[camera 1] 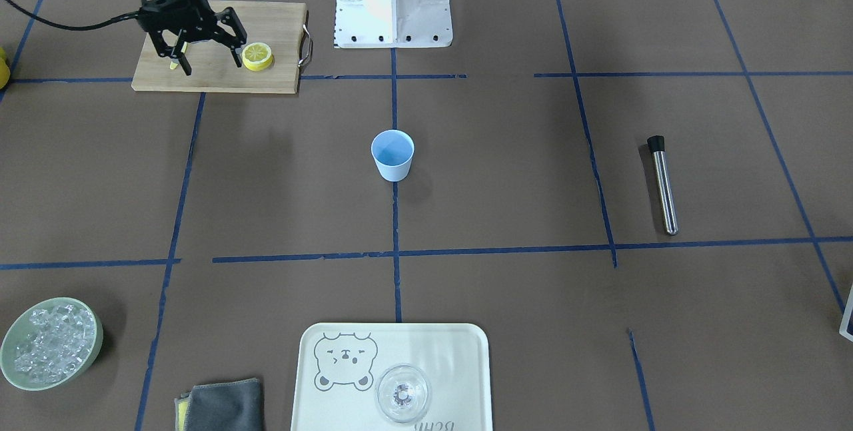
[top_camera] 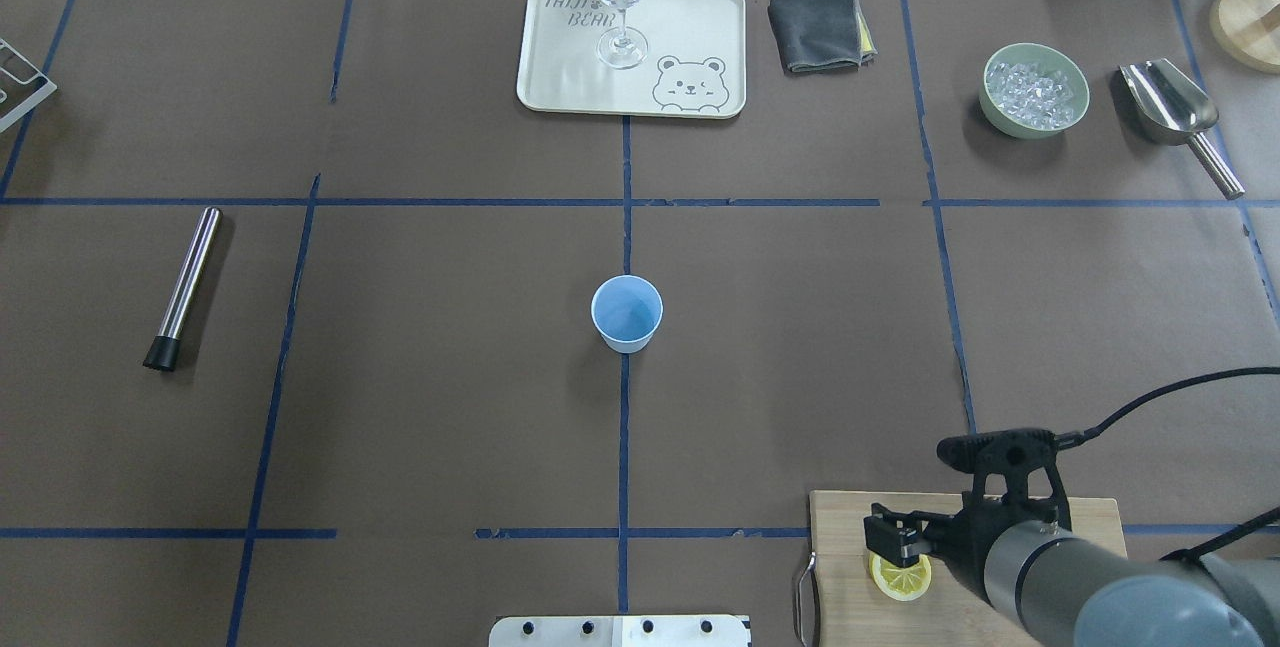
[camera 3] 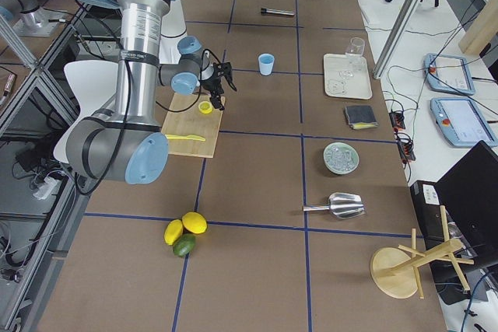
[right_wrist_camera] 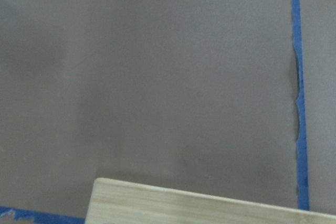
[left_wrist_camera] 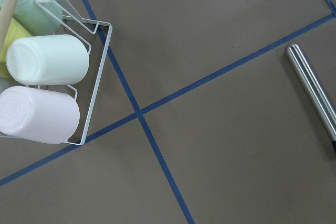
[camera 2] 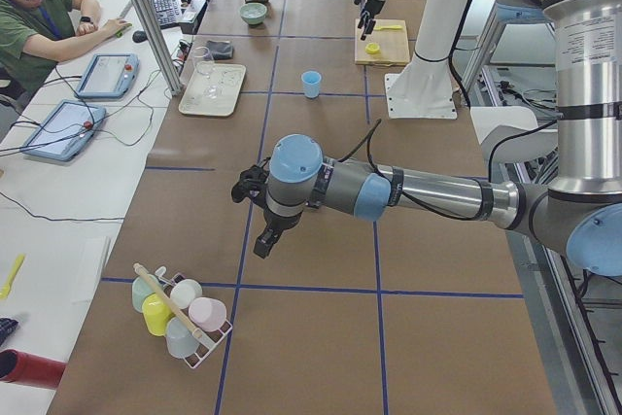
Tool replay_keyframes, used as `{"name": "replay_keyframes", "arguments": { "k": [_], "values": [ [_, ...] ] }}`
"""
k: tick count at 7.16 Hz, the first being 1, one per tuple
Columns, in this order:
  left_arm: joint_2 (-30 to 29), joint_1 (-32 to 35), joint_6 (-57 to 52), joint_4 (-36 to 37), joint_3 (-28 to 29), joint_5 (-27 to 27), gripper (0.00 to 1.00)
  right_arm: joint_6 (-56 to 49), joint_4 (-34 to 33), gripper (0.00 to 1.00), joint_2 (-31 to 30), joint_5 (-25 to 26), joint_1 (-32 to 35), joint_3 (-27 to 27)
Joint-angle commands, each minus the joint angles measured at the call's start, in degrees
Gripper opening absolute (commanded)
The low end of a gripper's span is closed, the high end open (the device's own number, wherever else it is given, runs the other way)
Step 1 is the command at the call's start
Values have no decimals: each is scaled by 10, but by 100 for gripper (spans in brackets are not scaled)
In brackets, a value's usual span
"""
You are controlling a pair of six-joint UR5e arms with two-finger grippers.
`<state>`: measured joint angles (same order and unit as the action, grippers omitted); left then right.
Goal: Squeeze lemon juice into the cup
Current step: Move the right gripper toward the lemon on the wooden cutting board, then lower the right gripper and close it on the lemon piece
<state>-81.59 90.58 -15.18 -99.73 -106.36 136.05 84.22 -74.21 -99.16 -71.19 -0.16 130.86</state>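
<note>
A yellow lemon slice (camera 1: 257, 56) lies flat on the wooden cutting board (camera 1: 220, 81), also seen in the overhead view (top_camera: 900, 577). My right gripper (camera 1: 210, 61) is open and hangs just above the board, with the slice outside its fingers, close beside one fingertip. The light-blue cup (camera 1: 392, 154) stands upright and empty at the table's middle (top_camera: 627, 312), far from the gripper. My left gripper (camera 2: 260, 240) shows only in the exterior left view, hovering over the table's far left end; I cannot tell whether it is open or shut.
A yellow plastic knife (camera 3: 185, 138) lies on the board. A steel rod (camera 1: 663, 184), a bowl of ice (camera 1: 50, 351), a grey cloth (camera 1: 223, 408), and a tray (camera 1: 433, 351) with a clear glass (camera 1: 402, 394) stand around. A cup rack (left_wrist_camera: 47, 77) is under the left wrist.
</note>
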Motion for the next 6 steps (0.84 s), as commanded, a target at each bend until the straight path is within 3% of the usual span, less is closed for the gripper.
{"name": "replay_keyframes", "arguments": {
  "k": [1,6],
  "values": [
    [0,0,0,-2,-2,0,100,49,-13,100,5,36,-46,-5],
    [4,0,0,-9,-3,0,100,49,12,100,5,35,-46,-43]
  ]
}}
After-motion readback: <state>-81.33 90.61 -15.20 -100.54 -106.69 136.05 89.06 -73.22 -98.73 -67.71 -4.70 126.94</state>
